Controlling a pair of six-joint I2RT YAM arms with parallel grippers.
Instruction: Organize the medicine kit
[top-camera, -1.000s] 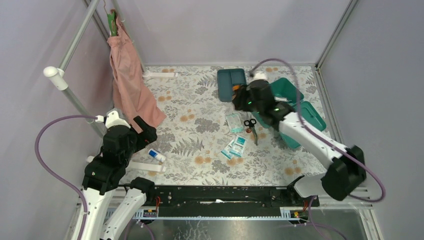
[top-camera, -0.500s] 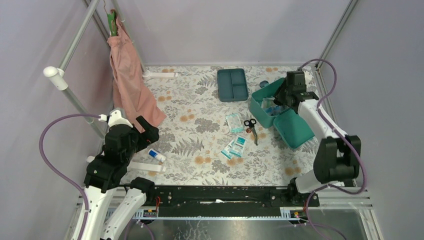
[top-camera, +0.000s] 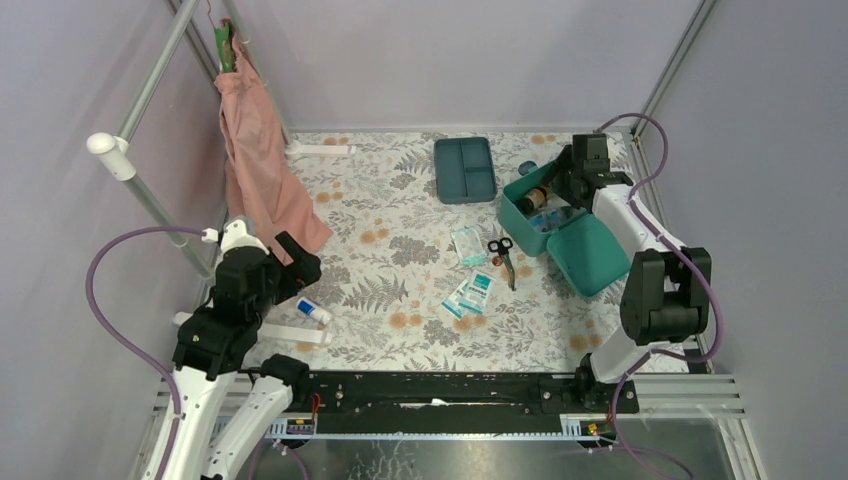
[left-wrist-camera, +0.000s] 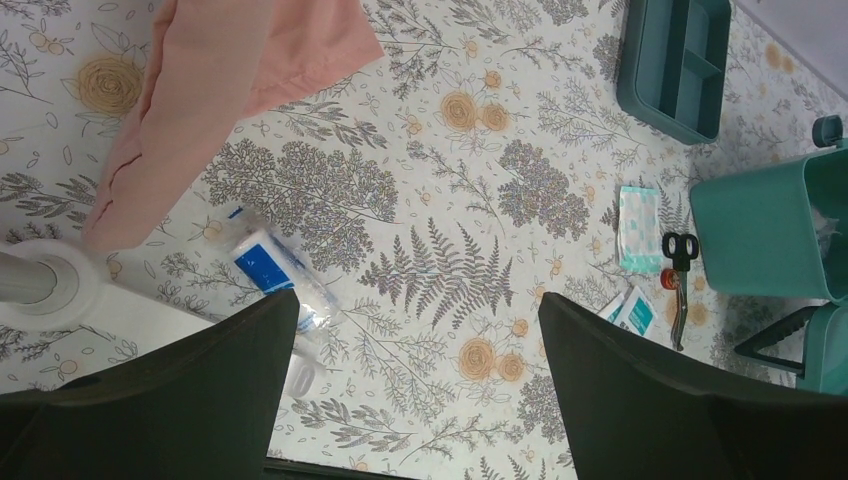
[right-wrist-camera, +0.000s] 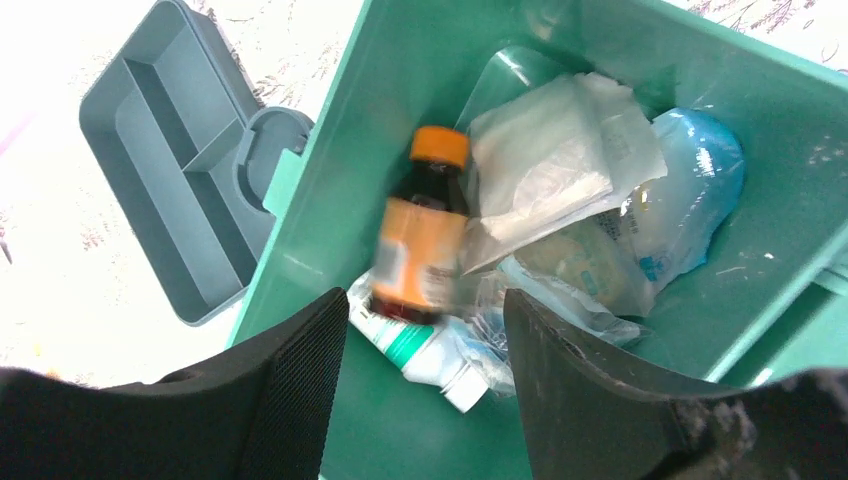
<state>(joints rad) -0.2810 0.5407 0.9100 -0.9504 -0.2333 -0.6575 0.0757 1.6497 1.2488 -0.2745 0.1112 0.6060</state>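
Note:
The medicine kit (top-camera: 520, 213) is a teal box standing open at the right, its lid (top-camera: 590, 256) lying flat beside it. My right gripper (top-camera: 556, 188) hovers over it, open and empty. In the right wrist view the gripper (right-wrist-camera: 424, 302) is above the kit (right-wrist-camera: 420, 70). Inside lie a blurred brown bottle with an orange cap (right-wrist-camera: 420, 245), a white and green tube (right-wrist-camera: 432, 355) and plastic-wrapped packets (right-wrist-camera: 560, 160). The bottle also shows from above (top-camera: 535, 197). My left gripper (left-wrist-camera: 418, 300) is open and empty above the table, near a blue-labelled tube (left-wrist-camera: 272, 266).
A blue-teal divided tray (top-camera: 465, 168) lies left of the kit. Black scissors (top-camera: 503, 257), a gauze packet (top-camera: 467, 244) and teal sachets (top-camera: 471, 292) lie mid-table. The blue-labelled tube (top-camera: 312, 311) lies by the left arm. A pink cloth (top-camera: 258, 170) hangs at the back left.
My right arm swung from near the tray to over the kit. The brown bottle now lies inside the kit, free of the fingers. The left arm barely moved.

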